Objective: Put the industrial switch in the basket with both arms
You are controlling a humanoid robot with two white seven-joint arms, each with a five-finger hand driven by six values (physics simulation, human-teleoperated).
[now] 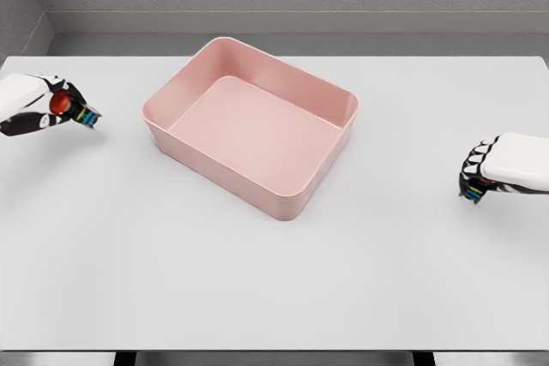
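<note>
The industrial switch (61, 103) is a small dark part with a round red button, held above the table at the far left. My left hand (73, 109) is shut on it, with the fingers wrapped around its body. The pink rectangular basket (330, 93) sits at the table's middle back, turned at an angle, with nothing inside. The switch is well left of the basket's left corner. My right hand (474, 179) hovers low at the far right edge, fingers closed around a second industrial switch.
The white table (257, 289) spreads wide in front of the basket. A grey wall runs behind its far edge. Nothing else stands on the table.
</note>
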